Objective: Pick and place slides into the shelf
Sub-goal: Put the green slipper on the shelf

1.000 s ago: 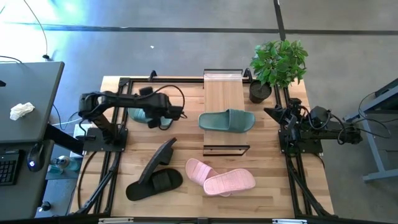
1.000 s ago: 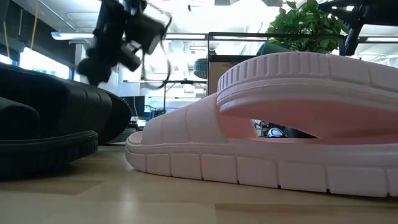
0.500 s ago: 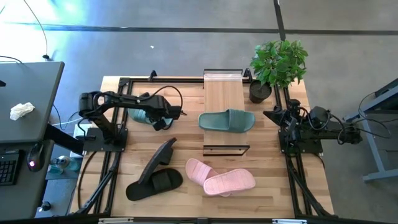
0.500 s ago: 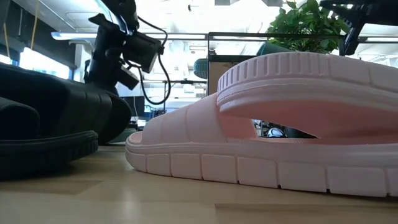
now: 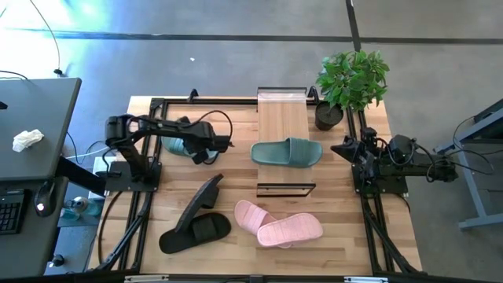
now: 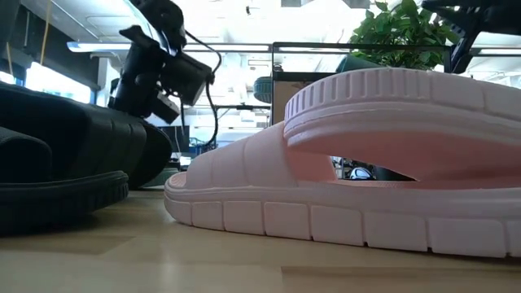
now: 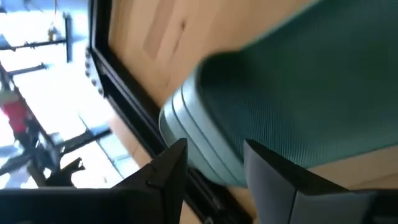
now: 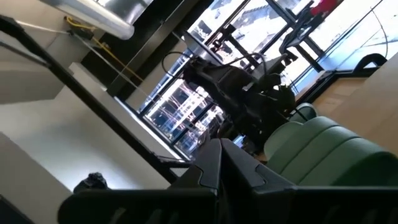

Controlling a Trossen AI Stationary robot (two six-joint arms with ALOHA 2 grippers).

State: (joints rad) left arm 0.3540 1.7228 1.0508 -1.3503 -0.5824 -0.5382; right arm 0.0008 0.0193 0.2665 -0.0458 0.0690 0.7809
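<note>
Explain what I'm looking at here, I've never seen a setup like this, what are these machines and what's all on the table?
These are two dark robot arms bolted at either side of a wooden table. One picture looks straight down from above, one sits at tabletop height, and two come from cameras on the arms' wrists.

On the table lie rubber slide sandals: a black pair and a pale pink pair at the front, and one green slide lying on the small wooden shelf. A potted plant stands at the back corner.

The left pincer is part open above a second green slide, not yet gripping it. The right pincer is shut and empty, waiting beside the shelf.
</note>
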